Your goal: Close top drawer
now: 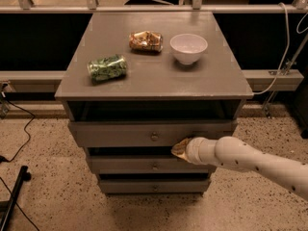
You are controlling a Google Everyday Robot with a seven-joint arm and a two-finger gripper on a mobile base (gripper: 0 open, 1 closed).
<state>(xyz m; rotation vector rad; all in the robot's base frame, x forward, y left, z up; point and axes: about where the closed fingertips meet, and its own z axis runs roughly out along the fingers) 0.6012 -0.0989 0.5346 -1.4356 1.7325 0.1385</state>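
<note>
The top drawer (120, 134) is a wide grey front panel with a small central metal knob (154, 137). It stands pulled out from the grey cabinet, with a dark gap above it under the cabinet top. My gripper (180, 149) is at the end of a white arm that comes in from the lower right. It sits against the lower edge of the top drawer's front, right of the knob.
On the cabinet top (154, 76) lie a green can (107, 68), a brown can and a white bowl (188, 47). Two narrower drawers (139, 165) sit below. A black cable (19, 129) and a black stand foot (12, 196) are on the floor at left.
</note>
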